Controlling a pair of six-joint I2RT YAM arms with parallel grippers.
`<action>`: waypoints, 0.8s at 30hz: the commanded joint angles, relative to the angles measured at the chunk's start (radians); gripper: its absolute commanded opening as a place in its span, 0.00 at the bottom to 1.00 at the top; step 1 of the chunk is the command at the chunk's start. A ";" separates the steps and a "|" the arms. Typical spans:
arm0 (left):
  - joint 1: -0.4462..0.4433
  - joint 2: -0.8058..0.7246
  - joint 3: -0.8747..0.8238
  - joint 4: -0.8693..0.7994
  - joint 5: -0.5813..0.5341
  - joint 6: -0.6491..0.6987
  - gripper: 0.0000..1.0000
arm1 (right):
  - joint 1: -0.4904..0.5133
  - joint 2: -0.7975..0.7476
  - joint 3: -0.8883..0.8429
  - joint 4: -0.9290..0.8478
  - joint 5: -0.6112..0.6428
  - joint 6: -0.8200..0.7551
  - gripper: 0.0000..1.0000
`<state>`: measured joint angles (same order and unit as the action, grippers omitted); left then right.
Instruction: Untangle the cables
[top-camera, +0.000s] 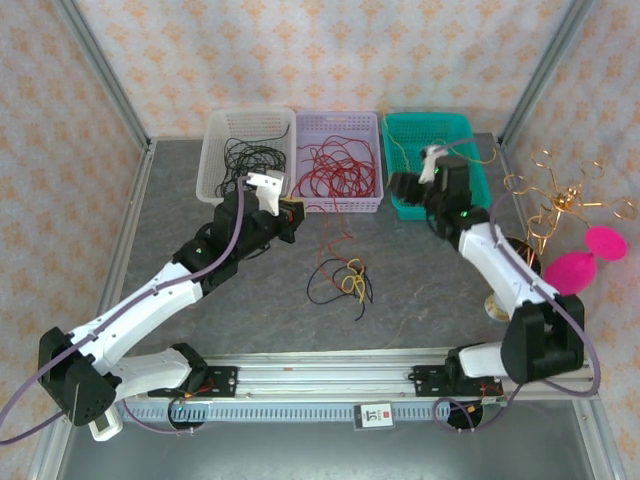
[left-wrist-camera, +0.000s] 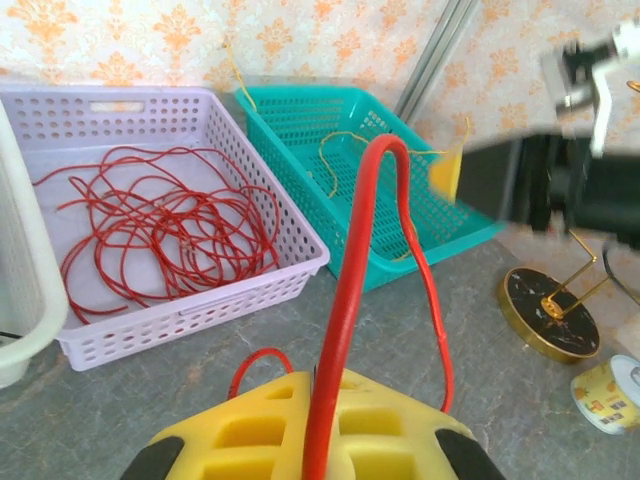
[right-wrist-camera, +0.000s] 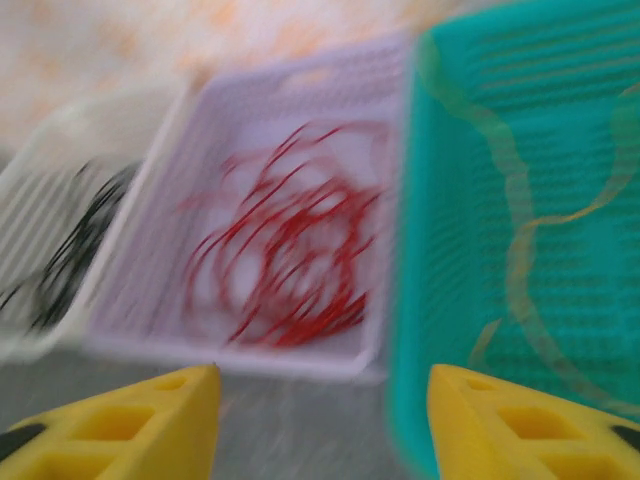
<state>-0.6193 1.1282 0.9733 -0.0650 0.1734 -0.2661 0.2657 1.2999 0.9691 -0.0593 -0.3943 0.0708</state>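
Observation:
The cables (top-camera: 340, 280) lie as a small knot of black, yellow and red strands on the grey table, in the middle. One red cable (left-wrist-camera: 352, 290) rises from that knot in a loop, and my left gripper (left-wrist-camera: 318, 378) is shut on it. Seen from above, that left gripper (top-camera: 289, 216) hovers just in front of the lavender basket (top-camera: 340, 204). My right gripper (top-camera: 401, 187) hangs open over the near left corner of the teal basket (top-camera: 470, 170). In the blurred right wrist view its fingers (right-wrist-camera: 190, 395) stand wide apart with nothing between them.
Three baskets line the back: a white basket (top-camera: 215, 160) with black wires, the lavender one with red wires (left-wrist-camera: 150, 230), and the teal one with a yellow wire (left-wrist-camera: 345, 140). A gold wire ornament (top-camera: 560, 200), pink discs (top-camera: 575, 268) and a tape roll (left-wrist-camera: 610, 392) stand at the right.

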 joint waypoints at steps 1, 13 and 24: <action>0.006 0.005 0.044 -0.104 -0.047 0.058 0.00 | 0.136 -0.171 -0.095 0.175 -0.235 -0.088 0.67; 0.006 0.041 0.092 -0.224 0.069 0.153 0.00 | 0.243 -0.156 -0.210 0.292 -0.378 -0.143 0.75; 0.004 -0.026 0.256 -0.314 0.100 0.214 0.00 | 0.280 0.100 -0.169 0.502 -0.026 0.038 0.49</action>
<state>-0.6193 1.1530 1.1500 -0.3508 0.2348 -0.0944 0.5209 1.3670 0.8070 0.3080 -0.5285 0.0353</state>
